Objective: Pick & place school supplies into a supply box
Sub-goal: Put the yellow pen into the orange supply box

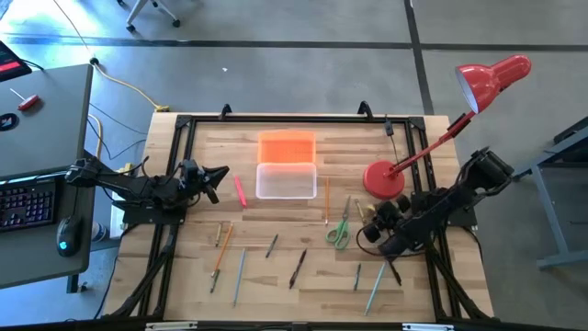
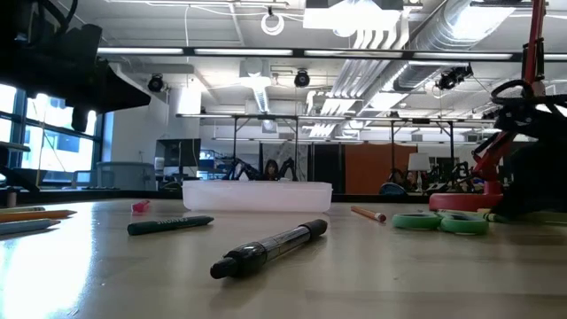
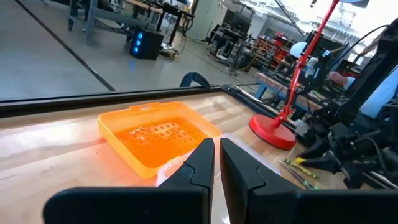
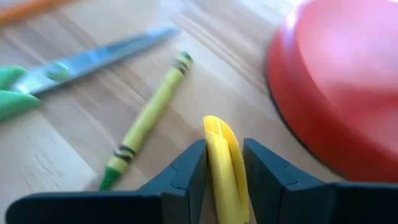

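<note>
Between the right claw's (image 4: 224,171) fingers sits a yellow crayon (image 4: 224,168); lamp base (image 4: 339,87) beside.

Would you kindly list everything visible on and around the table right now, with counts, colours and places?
Supply box: one, clear, table's far middle.
Lid: one, orange, lying open behind the box.
Pink marker: one, left of the box.
Scissors: one pair, green handles, right of centre.
Pencils and pens: about ten, orange, teal, dark, scattered along the near half.
Yellow-green crayon: one, beside the scissors.
Desk lamp: one, red, base right of the box.
Keyboard: one, dark, side desk on the left.
Left gripper: near the marker, nearly shut, empty.
Right gripper: by the lamp base, part open around a yellow piece.
</note>
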### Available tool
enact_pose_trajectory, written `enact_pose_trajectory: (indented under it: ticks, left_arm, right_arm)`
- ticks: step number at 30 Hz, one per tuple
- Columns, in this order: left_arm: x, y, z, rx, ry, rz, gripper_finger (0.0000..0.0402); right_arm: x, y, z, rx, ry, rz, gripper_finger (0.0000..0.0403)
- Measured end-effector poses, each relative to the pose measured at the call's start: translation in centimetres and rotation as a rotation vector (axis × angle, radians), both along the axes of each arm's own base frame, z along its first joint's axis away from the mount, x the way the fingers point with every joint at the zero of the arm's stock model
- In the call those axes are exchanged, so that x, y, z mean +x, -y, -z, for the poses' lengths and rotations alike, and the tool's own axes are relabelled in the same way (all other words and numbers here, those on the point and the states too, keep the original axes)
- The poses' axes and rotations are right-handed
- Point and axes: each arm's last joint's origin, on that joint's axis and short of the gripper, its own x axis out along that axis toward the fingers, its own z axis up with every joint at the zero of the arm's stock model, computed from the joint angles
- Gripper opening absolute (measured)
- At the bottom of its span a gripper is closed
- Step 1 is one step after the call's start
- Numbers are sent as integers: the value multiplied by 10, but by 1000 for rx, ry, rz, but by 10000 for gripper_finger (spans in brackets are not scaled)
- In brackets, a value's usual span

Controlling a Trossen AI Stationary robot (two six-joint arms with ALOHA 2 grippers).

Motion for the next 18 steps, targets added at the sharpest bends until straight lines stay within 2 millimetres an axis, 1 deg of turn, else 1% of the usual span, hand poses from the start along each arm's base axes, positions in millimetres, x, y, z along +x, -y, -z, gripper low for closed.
enact_pose_trajectory:
  ticks: [5,8,10,13,18]
  left_arm:
    - [0,0,0,-4,4,0,58]
    - [0,0,0,-18,13,-6,58]
    - [0,0,0,-19,14,-9,58]
    - [0,0,0,-20,15,-10,58]
    - [0,0,0,-20,15,-12,58]
  right_arm:
    - [-20,11,18,-38,185,-95,89]
    - [-30,16,23,-33,268,-147,85]
    - [-34,18,24,-42,276,-188,77]
    - [-37,20,25,-82,234,-242,60]
    - [-37,21,25,-113,202,-274,39]
